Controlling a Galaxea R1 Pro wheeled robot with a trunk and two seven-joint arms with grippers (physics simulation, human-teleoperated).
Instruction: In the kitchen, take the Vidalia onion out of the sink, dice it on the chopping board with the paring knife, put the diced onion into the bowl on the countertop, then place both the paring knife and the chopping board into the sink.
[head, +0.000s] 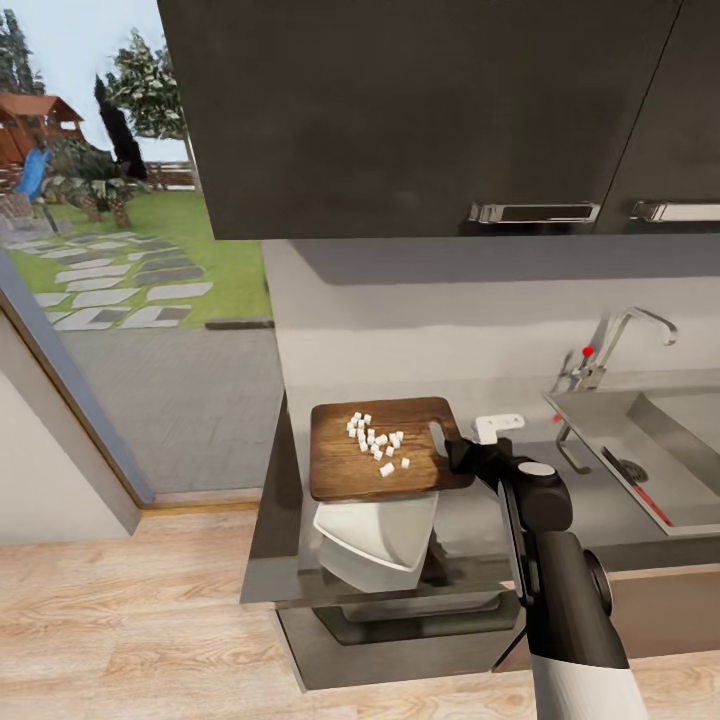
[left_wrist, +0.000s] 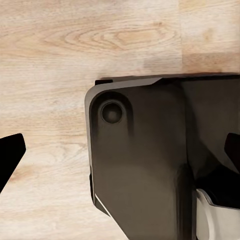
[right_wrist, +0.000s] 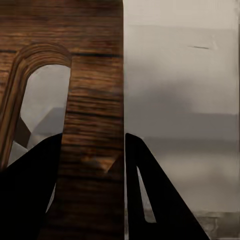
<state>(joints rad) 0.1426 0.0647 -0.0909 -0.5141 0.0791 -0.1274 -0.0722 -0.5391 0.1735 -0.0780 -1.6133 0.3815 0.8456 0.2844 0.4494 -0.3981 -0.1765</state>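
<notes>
Now the right gripper (head: 452, 452) pinches the board (head: 385, 450) above the bowl (head: 375, 545); next, tip the onion bits (head: 375, 440) in.

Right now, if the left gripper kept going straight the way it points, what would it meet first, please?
Probably the robot's dark base just beneath the left gripper, with the wooden floor beyond; depth is unclear.
</notes>
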